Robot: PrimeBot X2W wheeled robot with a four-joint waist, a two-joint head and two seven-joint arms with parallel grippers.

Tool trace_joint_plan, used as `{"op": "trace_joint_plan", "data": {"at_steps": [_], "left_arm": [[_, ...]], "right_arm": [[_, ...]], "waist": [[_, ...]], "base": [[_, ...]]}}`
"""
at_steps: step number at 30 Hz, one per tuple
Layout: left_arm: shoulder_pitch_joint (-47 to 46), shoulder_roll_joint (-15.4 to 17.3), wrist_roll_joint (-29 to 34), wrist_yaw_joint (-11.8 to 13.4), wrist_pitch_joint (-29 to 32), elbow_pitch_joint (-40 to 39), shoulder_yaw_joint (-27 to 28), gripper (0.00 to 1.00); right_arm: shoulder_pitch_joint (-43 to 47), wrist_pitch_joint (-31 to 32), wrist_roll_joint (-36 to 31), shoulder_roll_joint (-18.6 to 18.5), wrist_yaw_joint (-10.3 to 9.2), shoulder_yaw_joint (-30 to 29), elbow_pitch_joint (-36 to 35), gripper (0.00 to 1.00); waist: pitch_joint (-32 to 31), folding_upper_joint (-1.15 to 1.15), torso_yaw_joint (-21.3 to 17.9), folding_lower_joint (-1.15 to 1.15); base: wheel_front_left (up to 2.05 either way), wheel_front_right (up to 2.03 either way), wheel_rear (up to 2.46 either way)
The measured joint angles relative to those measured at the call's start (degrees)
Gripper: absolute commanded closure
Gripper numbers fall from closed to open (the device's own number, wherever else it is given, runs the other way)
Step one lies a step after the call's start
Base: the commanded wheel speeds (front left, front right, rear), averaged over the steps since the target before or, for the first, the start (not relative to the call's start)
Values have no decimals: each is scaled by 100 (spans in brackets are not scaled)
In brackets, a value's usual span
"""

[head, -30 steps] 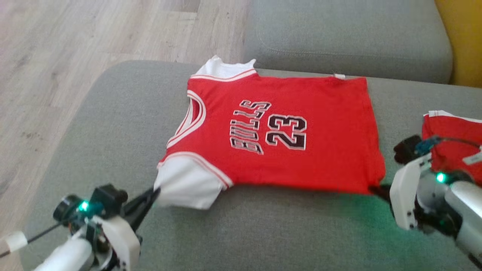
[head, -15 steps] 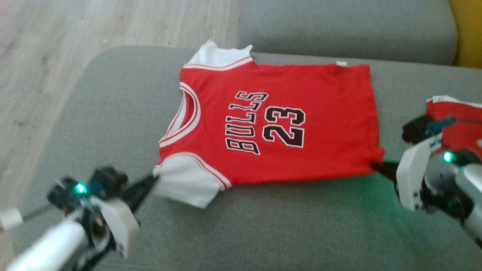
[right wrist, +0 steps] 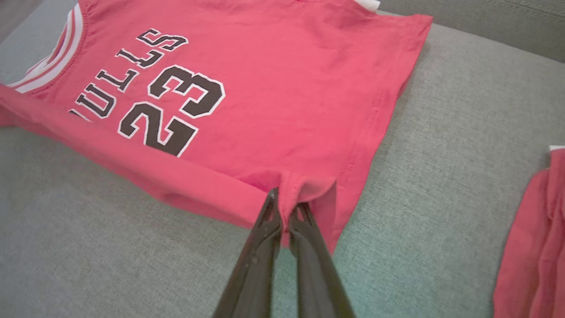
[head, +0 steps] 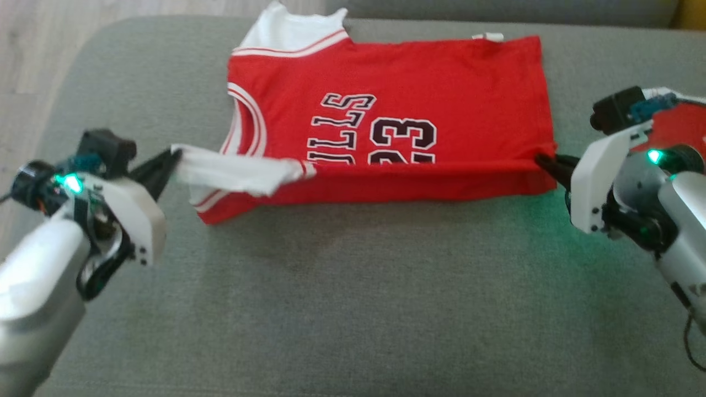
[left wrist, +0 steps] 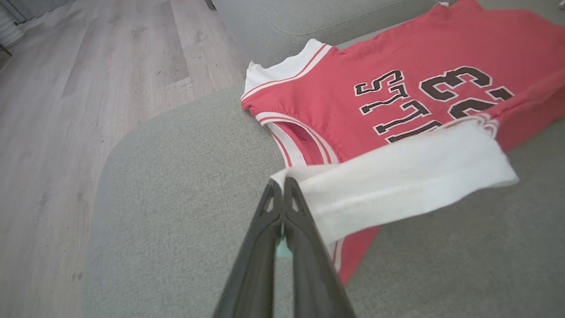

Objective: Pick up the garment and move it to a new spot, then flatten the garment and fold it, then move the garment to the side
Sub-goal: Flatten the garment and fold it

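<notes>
The garment [head: 397, 82] is a red "BULLS 23" jersey with white sleeves, spread on the grey sofa cushion [head: 353, 309]. My left gripper [head: 175, 160] is shut on the near white sleeve [head: 231, 172], which is raised and stretched taut. My right gripper [head: 543, 163] is shut on the near hem corner. Between them the near edge is lifted and rolled over, hiding the lower part of the lettering. In the left wrist view the left gripper [left wrist: 282, 183] pinches the sleeve [left wrist: 397, 181]. In the right wrist view the right gripper [right wrist: 284, 198] pinches the bunched red hem of the garment [right wrist: 273, 79].
A second red garment [head: 675, 118] lies on the cushion behind my right wrist, also at the right edge [right wrist: 534, 247] of the right wrist view. Wooden floor [left wrist: 88, 88] lies beyond the cushion's left edge. A sofa back cushion [left wrist: 273, 22] rises behind the jersey.
Both grippers have lifted the jersey's near edge and carried it toward the far side, folding it over the lettering. The head camera has tilted down.
</notes>
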Motion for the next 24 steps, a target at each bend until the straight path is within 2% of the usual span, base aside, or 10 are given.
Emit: {"op": "trace_joint_plan", "data": {"at_steps": [10, 13, 18, 19, 20, 21, 24], "left_arm": [[-857, -258, 268, -55, -82, 1072, -366, 100], [-1084, -263, 565, -62, -282, 1280, -598, 100], [-1338, -410, 555, -99, -501, 1672, -711, 100], [-1370, -452, 550, -99, -532, 1747, -721, 100], [-1395, -481, 536, -99, -591, 1825, -730, 60], [-1424, -506, 538, -99, -667, 1914, -736, 0], [-1549, -582, 560, -37, -910, 2223, -730, 0]], "right_arm": [[-534, -279, -288, 433, 0, 19, 526, 100], [-656, -348, -334, 524, 0, 45, 657, 100], [-883, -404, -382, 676, 0, 115, 890, 100], [-923, -422, -383, 701, 0, 129, 944, 56], [-955, -478, -401, 725, 0, 129, 992, 0], [-987, -555, -410, 757, 0, 97, 1055, 0], [-1057, -937, -447, 871, 0, -87, 1211, 0]], "waist": [[384, 0, -280, -1], [493, 0, -340, -1], [657, 0, -432, -1], [685, 0, -445, -1], [710, 0, -455, -1], [734, 0, -463, -1], [785, 0, -469, -1]], "base": [[0, 0, 0], [0, 0, 0], [0, 0, 0], [0, 0, 0], [0, 0, 0], [0, 0, 0], [0, 0, 0]]}}
